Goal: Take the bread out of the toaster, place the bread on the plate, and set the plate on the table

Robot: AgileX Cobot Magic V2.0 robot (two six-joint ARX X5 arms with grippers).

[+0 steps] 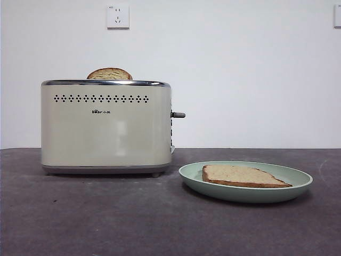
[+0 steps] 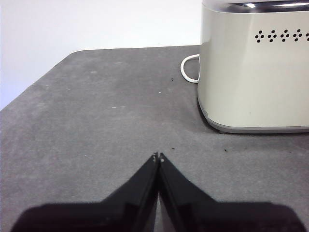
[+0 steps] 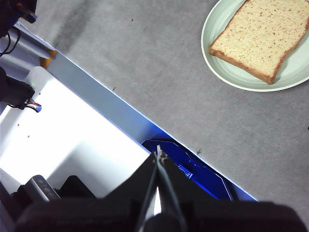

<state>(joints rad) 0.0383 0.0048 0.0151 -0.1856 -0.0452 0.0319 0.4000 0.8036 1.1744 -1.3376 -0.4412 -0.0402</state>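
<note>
Backdrop: plain white wall with a socket (image 1: 118, 16) above the dark grey counter (image 1: 106, 213).
Toaster (image 1: 106, 127): stands toward the counter's far edge; one slice (image 1: 110, 74) pokes up from a slot.
Bread (image 1: 242, 176): lies flat on the plate (image 1: 298, 184), which rests on the counter just beside the toaster's lever (image 1: 178, 114) end.
Left tool (image 2: 158, 157): jaws pressed together, empty, low over the counter near the toaster.
Right tool (image 3: 160, 153): jaws together, empty, past the counter's edge, well apart from the plate.
Step, as I judge it: all three parts look done; keep both tools clear.
Writing: small black logo (image 1: 100, 111), seemingly "Bear", with characters too small to read.
</note>
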